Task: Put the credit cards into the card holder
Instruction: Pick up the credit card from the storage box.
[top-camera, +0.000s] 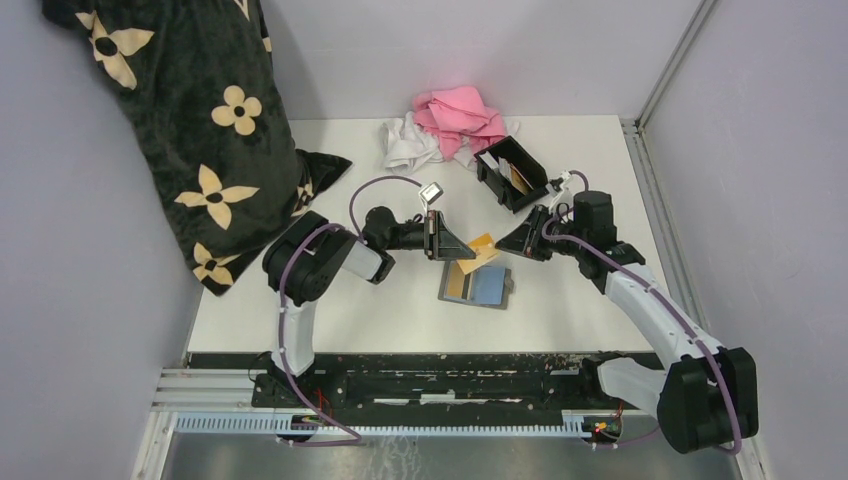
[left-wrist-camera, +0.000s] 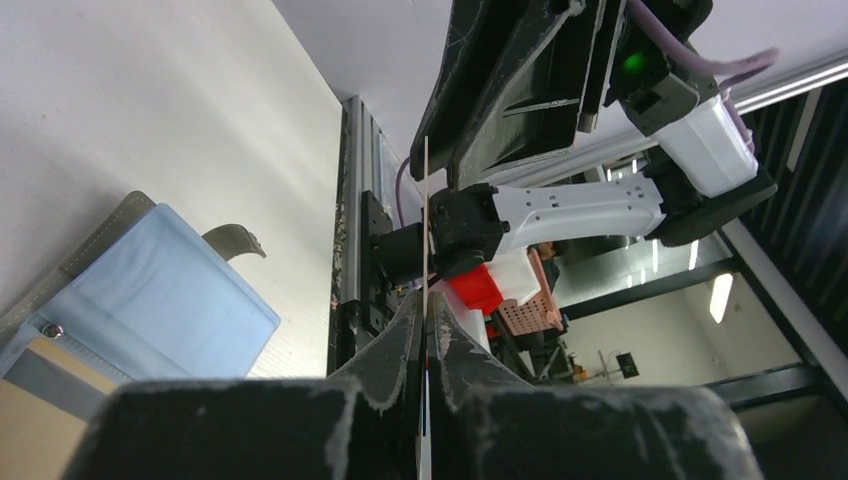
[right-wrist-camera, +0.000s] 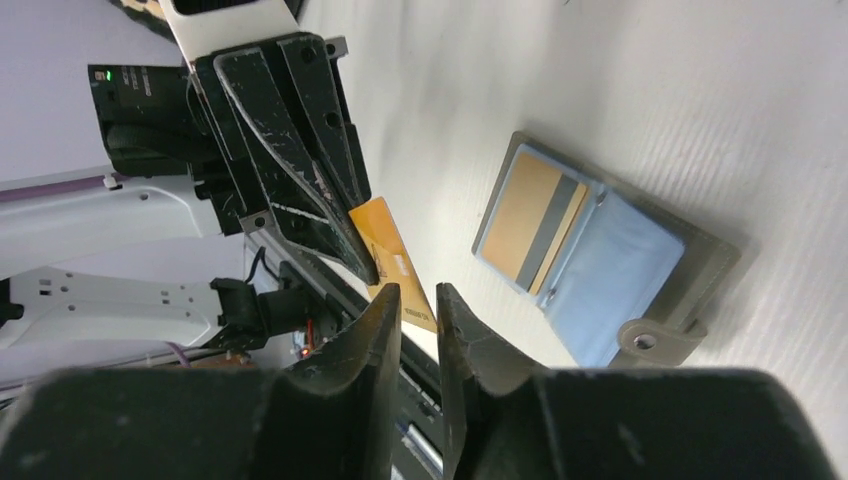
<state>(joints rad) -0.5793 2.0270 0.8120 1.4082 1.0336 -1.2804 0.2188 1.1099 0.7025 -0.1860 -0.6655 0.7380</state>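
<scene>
My left gripper (top-camera: 466, 252) is shut on an orange credit card (top-camera: 483, 250) and holds it well above the table. In the left wrist view the card (left-wrist-camera: 427, 220) shows edge-on between the shut fingers (left-wrist-camera: 400, 340). My right gripper (top-camera: 506, 243) faces it, its jaws a narrow gap apart. In the right wrist view (right-wrist-camera: 418, 296) the card's (right-wrist-camera: 385, 245) free corner lies right at that gap; I cannot tell whether they touch. The black card holder (top-camera: 528, 160) stands behind the right gripper with white and tan cards inside.
A grey folding wallet (top-camera: 476, 285) lies open below the grippers, with a tan card (right-wrist-camera: 528, 215) in its blue pocket. Pink (top-camera: 460, 110) and white (top-camera: 408, 146) cloths lie at the back. A black flowered blanket (top-camera: 190, 120) fills the left side.
</scene>
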